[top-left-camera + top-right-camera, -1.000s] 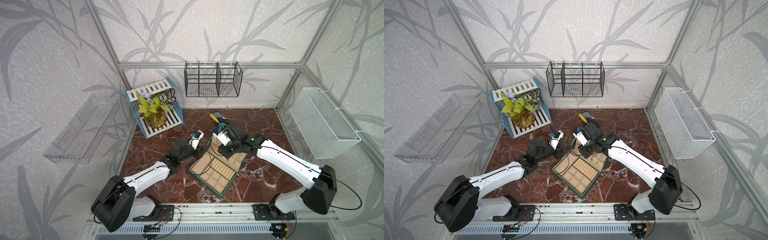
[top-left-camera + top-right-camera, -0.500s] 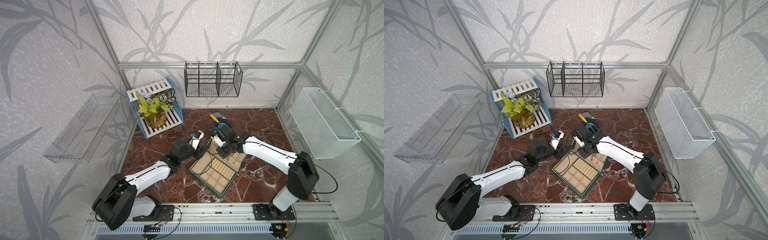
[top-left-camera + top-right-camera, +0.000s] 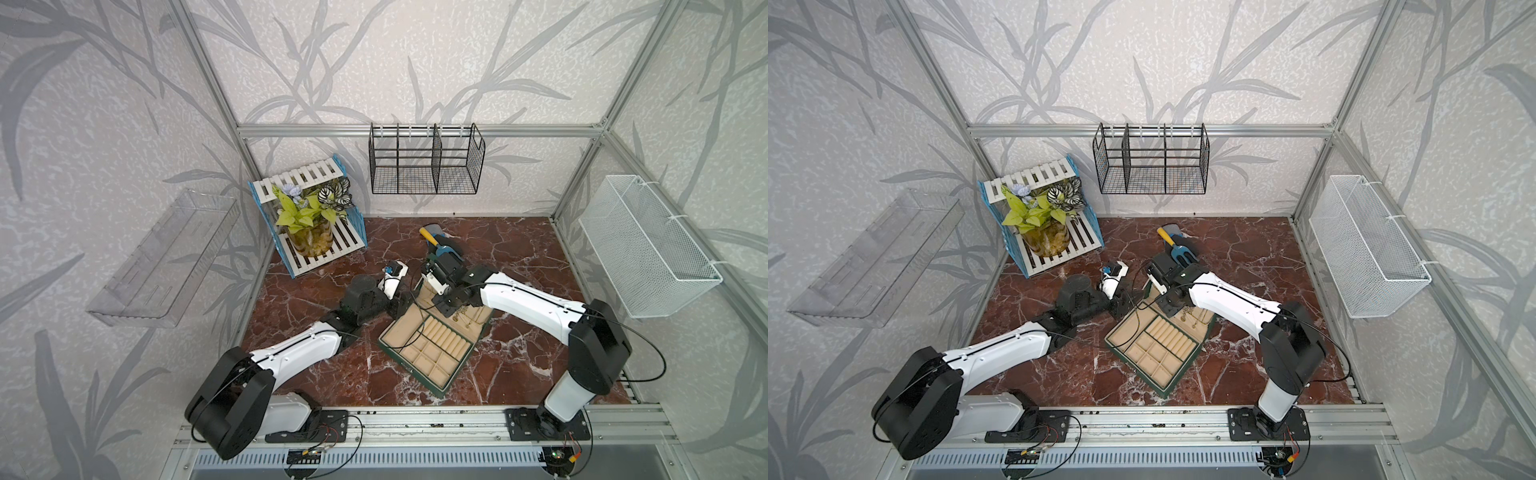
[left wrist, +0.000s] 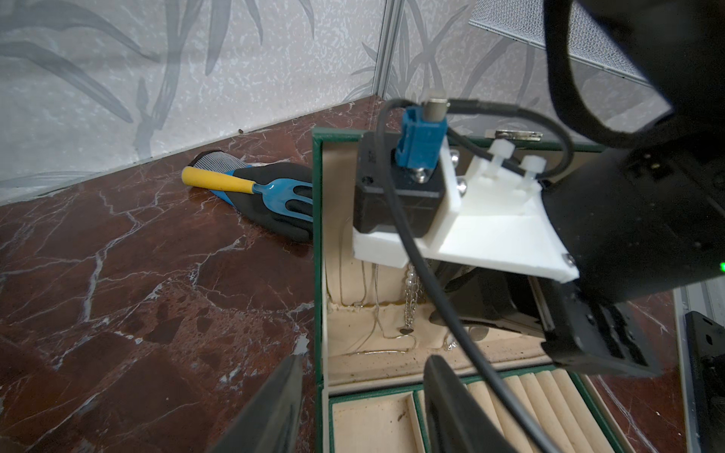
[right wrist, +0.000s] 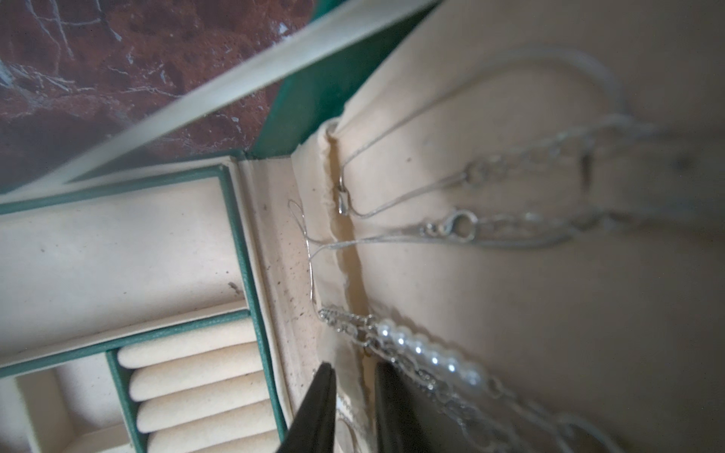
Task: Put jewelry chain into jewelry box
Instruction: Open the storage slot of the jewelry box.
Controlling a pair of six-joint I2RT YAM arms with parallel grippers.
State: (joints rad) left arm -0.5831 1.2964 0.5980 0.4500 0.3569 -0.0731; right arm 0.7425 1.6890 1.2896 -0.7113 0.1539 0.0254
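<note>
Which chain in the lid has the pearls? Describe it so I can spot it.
Start at the open green jewelry box on the marble floor. Several chains hang against its cream lid lining; the pearl chain lies nearest the right end effector. It alone carries a short row of white beads.

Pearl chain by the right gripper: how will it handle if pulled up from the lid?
Likely floppy: the pearl chain drapes loosely over the cream lid lining. Probably snags, since its links lie tangled with other thin chains. Seemingly light, slipping easily from the right gripper.
</note>
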